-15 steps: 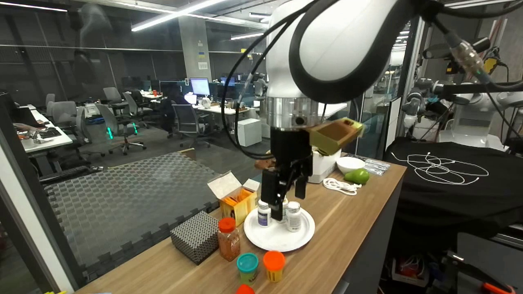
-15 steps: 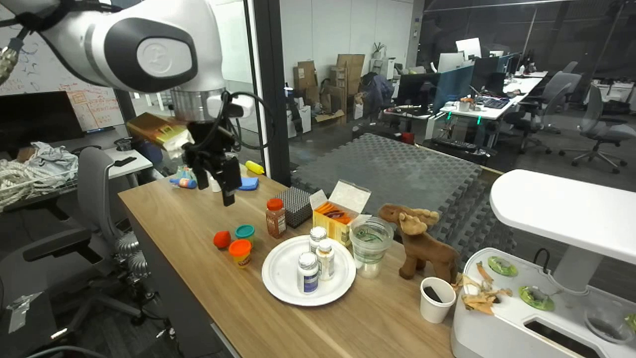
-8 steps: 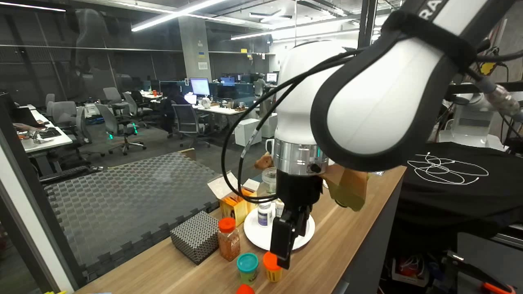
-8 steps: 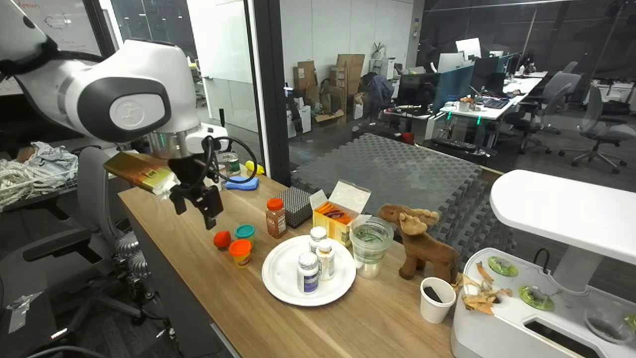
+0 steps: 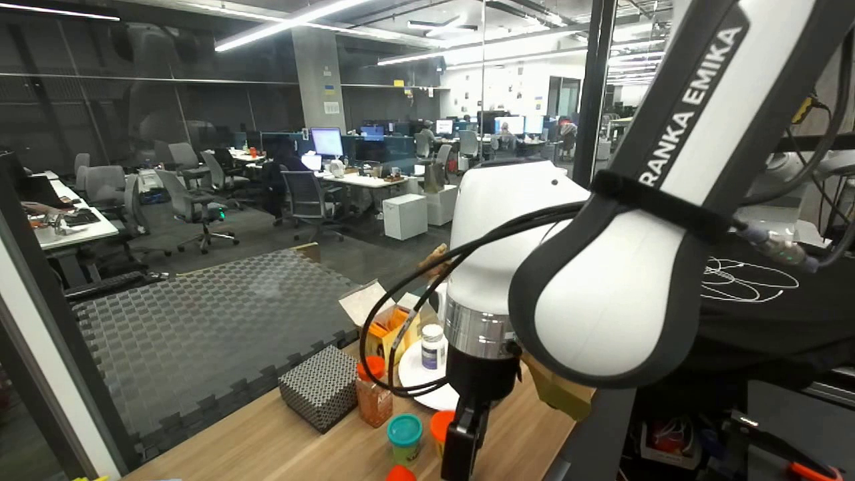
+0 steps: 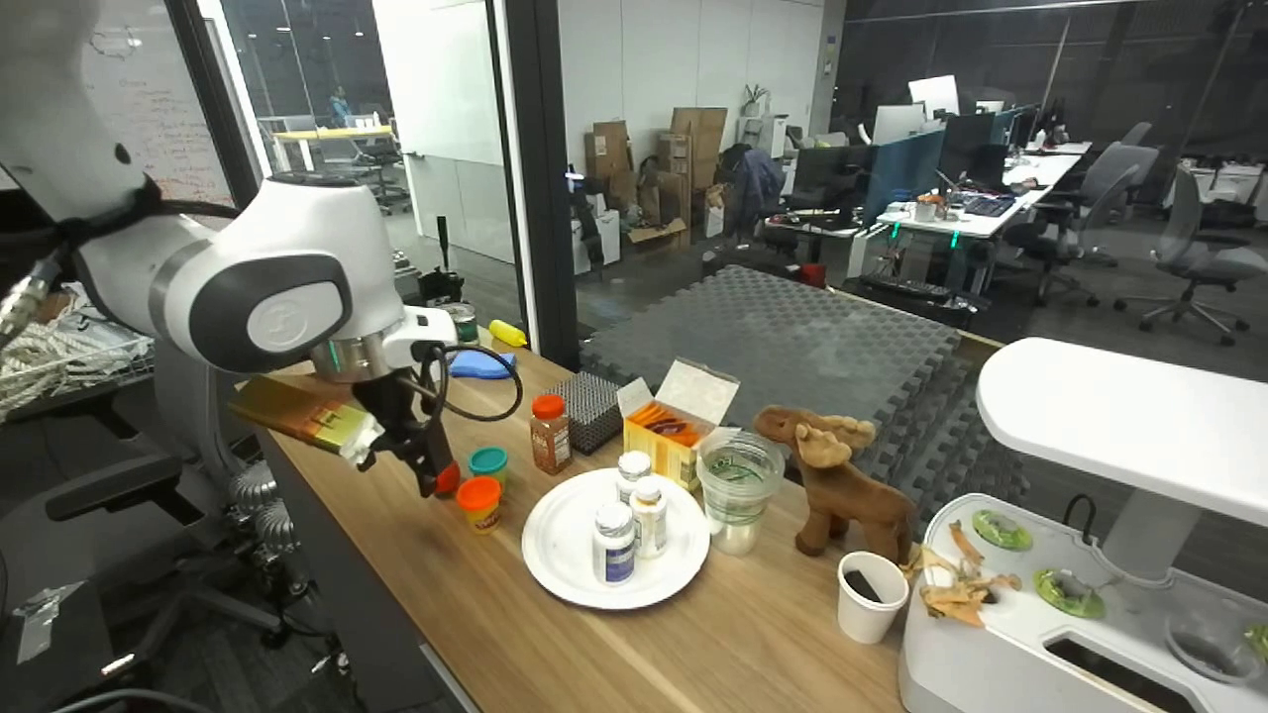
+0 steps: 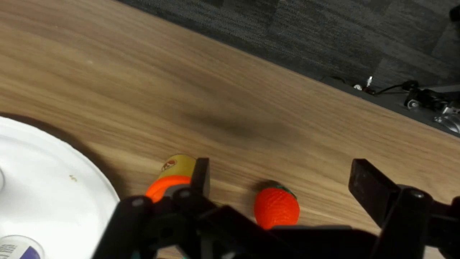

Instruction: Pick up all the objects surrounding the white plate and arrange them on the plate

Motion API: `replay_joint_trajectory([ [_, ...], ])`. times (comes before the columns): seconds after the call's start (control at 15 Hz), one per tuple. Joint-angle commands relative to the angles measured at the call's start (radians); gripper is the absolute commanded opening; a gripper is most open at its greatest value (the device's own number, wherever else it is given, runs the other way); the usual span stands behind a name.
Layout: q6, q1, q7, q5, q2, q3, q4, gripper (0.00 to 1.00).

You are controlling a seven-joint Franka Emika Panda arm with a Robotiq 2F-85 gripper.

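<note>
The jaws stand spread, holding nothing; in my wrist view I see the red strawberry (image 7: 276, 207) midway across their gap, but towards the lower edge.

Insp.: White plate (image 6: 560, 560), col.?
Asst.: Plain wht. White bottles (image 6: 614, 545): wht. caps, one label part purple-blue.
Insp.: Next?
Asst.: Orange cup (image 6: 480, 505): org. lid, yel. body w/ small logo. Teal cup (image 5: 405, 437): teal lid, grn. body.
Insp.: Others?
Asst.: Red-capped bottle (image 6: 551, 441): orange-brn. contents. Red fruit-like item (image 7: 276, 208): grn. at one edge, per wrist view. Block (image 5: 320, 387): blk./grey, fine repeat patt. Carton (image 6: 657, 462): yel., org. contents. Counter (image 7: 90, 82): brn. wood grain. Floor mat (image 5: 220, 321): grey, checked.
Insp.: Gripper (image 7: 281, 176)?
Asst.: Blk.
</note>
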Motion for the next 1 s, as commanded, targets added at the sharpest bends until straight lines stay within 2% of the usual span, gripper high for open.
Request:
replay_joint_trajectory([
  [0.0, 0.037, 0.071, 0.066, -0.120, 0.091, -0.095, 0.079, 1.00],
  [0.4, 0.047, 0.168, 0.159, -0.229, 0.189, -0.232, 0.190, 1.00],
  [0.93, 0.058, 0.253, 0.241, -0.280, 0.219, -0.334, 0.215, 1.00],
])
